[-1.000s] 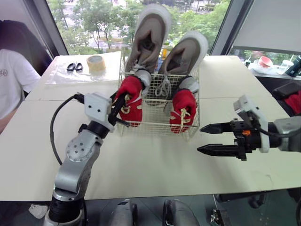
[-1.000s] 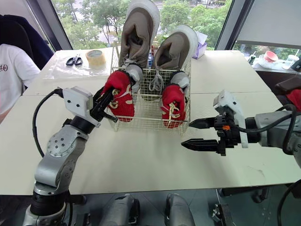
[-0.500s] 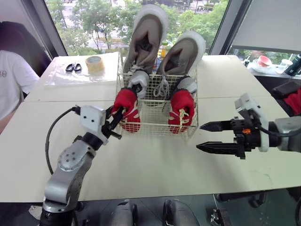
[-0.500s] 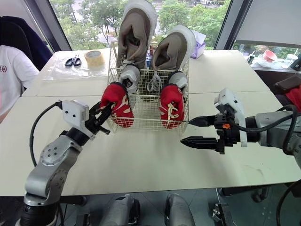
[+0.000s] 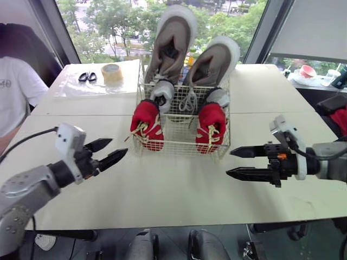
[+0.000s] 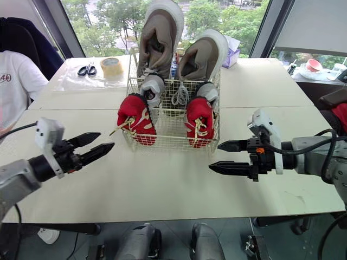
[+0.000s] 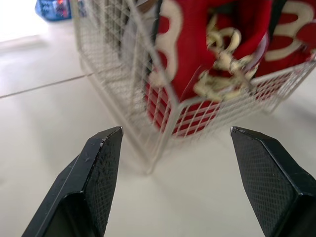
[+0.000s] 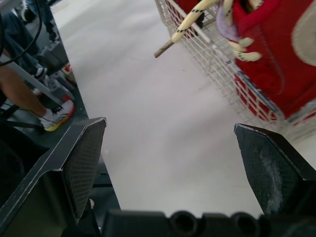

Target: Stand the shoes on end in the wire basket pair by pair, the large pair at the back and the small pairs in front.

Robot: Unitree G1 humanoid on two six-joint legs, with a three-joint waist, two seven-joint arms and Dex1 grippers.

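Note:
The wire basket [image 5: 181, 145] stands mid-table. Two large grey shoes [image 5: 171, 40] stand on end at its back, two small grey-white shoes [image 5: 161, 92] in front of them, and two red shoes [image 5: 147, 122] [image 5: 211, 122] at the front. A lace of the left red shoe hangs out over the rim. My left gripper [image 5: 118, 147] hovers open and holds nothing, left of the basket's front corner [image 7: 148, 143]. My right gripper [image 5: 230, 163] is open too, just right of the basket, pointing toward it, with the right red shoe [image 8: 266, 59] ahead of it.
Scissors [image 5: 85, 77] and a tape roll [image 5: 110, 72] lie on a plastic sheet at the table's far left. A person in a white shirt [image 5: 16, 97] sits at the left edge. Bare tabletop [image 5: 179, 184] stretches in front of the basket.
My left gripper let go of the left red shoe, opened, and drew back left and toward me. The shoe stays in the basket. The right gripper barely moved.

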